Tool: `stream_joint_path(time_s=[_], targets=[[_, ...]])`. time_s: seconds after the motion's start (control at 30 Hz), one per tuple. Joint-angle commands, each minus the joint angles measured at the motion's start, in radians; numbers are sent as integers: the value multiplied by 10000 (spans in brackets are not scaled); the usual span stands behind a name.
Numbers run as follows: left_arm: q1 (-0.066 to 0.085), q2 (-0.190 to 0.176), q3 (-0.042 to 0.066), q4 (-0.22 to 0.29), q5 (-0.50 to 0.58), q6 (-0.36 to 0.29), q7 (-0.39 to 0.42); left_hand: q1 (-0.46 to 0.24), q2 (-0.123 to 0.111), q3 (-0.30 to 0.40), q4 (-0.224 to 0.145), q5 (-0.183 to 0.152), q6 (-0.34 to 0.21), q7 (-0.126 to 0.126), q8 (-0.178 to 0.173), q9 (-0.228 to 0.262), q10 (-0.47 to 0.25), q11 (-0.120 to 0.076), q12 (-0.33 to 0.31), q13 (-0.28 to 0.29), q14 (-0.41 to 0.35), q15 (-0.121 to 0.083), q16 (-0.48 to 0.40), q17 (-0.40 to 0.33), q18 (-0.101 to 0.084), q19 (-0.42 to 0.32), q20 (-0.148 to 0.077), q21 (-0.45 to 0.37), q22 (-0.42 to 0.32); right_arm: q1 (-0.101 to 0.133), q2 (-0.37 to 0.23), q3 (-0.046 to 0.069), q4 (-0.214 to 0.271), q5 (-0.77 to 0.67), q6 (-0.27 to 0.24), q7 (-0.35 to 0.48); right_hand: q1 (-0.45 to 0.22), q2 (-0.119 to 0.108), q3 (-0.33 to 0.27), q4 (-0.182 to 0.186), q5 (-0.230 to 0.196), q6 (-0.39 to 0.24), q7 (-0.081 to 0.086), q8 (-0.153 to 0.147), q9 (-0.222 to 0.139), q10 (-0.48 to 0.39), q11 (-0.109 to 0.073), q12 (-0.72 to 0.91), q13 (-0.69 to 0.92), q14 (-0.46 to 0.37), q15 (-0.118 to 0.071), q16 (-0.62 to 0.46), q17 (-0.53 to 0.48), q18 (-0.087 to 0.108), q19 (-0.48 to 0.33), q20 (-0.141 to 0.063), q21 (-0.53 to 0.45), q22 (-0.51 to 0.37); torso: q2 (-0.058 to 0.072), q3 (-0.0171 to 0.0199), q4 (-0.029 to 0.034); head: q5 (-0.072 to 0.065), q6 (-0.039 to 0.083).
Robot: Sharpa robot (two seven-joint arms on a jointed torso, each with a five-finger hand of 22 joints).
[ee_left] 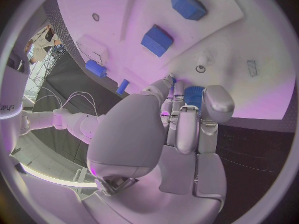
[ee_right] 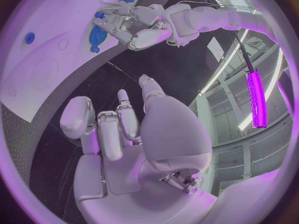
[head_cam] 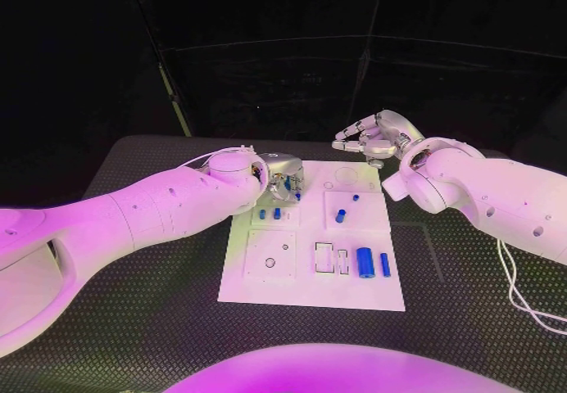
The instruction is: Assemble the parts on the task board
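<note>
Left hand (head_cam: 280, 178), just left of centre in the head view, curled over the upper left part of the task board (head_cam: 313, 296), pinching a small blue part (ee_left: 194, 94) at the fingertips, that part largely hidden by fingers. Right hand (head_cam: 366, 136), upper right of centre beyond the board's far edge, fingers curled in, holding nothing. Loose blue cylinders (head_cam: 365, 262) lower right on the board; two small blue blocks (head_cam: 269, 214) just below the left hand.
</note>
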Motion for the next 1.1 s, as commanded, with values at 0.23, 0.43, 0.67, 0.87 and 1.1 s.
stream_joint_path(time_s=[0.23, 0.43, 0.67, 0.87, 1.1], targets=[[-117, -26, -68, 7, -82, 178, -87, 156, 69, 623, -224, -2, 737, 82, 253, 85, 615, -89, -20, 100, 379, -150, 51, -46, -211, 81, -86, 165, 461, 18, 5, 6, 17, -18, 68, 95, 22, 89, -41, 11, 63, -63, 18, 56, -13, -13, -8, 22, 27, 748, -83, -50, 1191, -12, 22, -57, -42, 5, 1, -1, 0, 0, 23], [-130, -88, -67, 77, -82, -301, 3, 120, 44, 858, -354, 23, 920, 63, 278, 99, 809, -127, -48, 123, 378, -183, 52, -70, -220, 88, -120, 228, 520, 18, 10, 6, 18, -18, 73, 100, 22, 89, -41, 11, 63, -63, 18, 56, -13, -13, -8, 22, 27, 748, -83, -50, 1191, -12, 22, -57, -42, 5, -1, -4, 6, 2, 39], [-150, -462, 13, 529, -48, -1016, 92, 93, 6, 933, -400, 36, 941, 74, 263, 94, 829, -125, -82, 122, 380, -184, 54, -78, -227, 97, -128, 271, 549, 16, -6, 6, 16, -18, 70, 110, 22, 89, -41, 11, 63, -63, 18, 56, -13, -13, -8, 22, 27, 748, -83, -50, 1191, -12, 22, -57, -42, 5, -17, -2, 22, 6, 80], [-152, -761, 316, 940, 30, -1321, 109, 42, -44, 993, -427, 37, 940, 91, 236, 84, 829, -112, -125, 116, 375, -177, 41, -111, -225, 91, -130, 251, 555, 15, -7, 6, 3, -18, 70, 117, 27, 100, -39, 14, 64, -59, 17, 61, -12, -14, -9, 22, 25, 747, -84, -52, 1187, -12, 23, -58, -42, 6, -11, 1, 23, 34, 131], [-159, -1171, 611, 1466, 234, -1367, 68, -3, -78, 1069, -457, 38, 931, 113, 203, 72, 826, -96, -171, 110, 370, -166, 35, -130, -218, 74, -127, 199, 550, 13, -19, 6, -6, -18, 79, 129, 29, 106, -37, 15, 65, -56, 17, 64, -12, -14, -10, 22, 24, 747, -84, -54, 1184, -12, 24, -58, -42, 7, -10, -2, 5, 62, 216]])
